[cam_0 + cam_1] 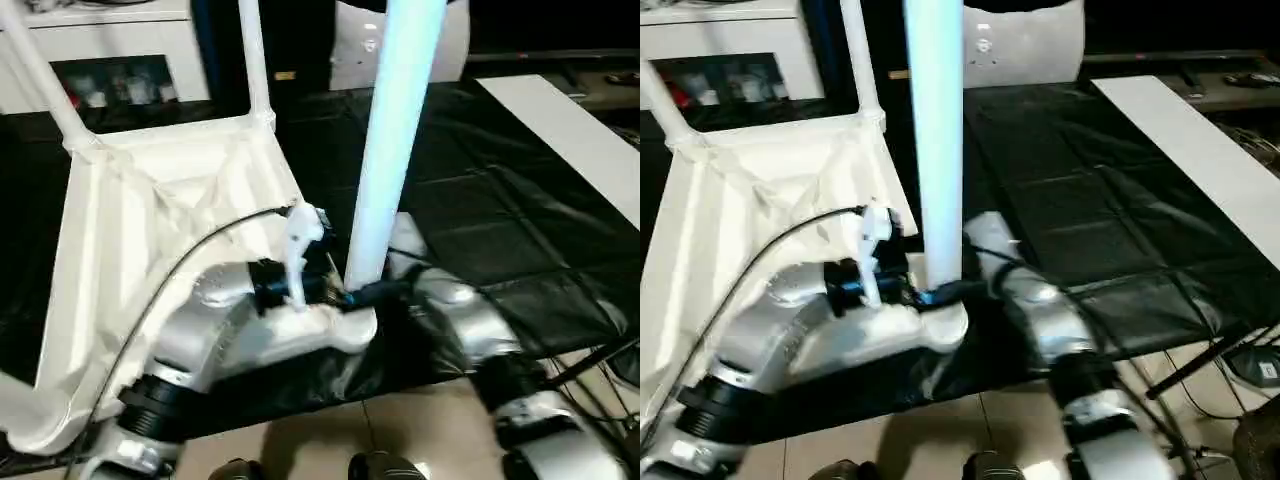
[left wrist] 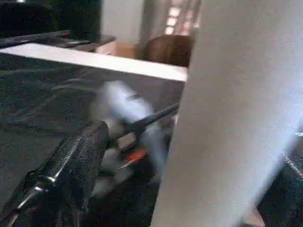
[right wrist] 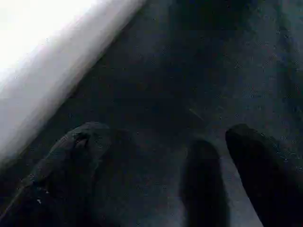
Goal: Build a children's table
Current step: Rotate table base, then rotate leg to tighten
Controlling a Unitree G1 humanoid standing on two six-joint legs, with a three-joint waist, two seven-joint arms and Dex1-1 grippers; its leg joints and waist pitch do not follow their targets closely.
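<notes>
White leg (image 1: pixel 395 140) stands upright just beside left hand (image 1: pixel 335 290).

The upright leg (image 1: pixel 395 130) is cut off at the top edge.

My left forearm (image 1: pixel 200 335) reaches in across my front, my right forearm (image 1: pixel 470 325) angles in to meet it. My right gripper (image 3: pixel 165 175) has its jaws wide apart, nothing between them. My left gripper's finger (image 2: pixel 71 165) stands clear beside a white leg (image 2: pixel 236 118).

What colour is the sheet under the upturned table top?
Black sheet, best seen in the right eye view.
</notes>
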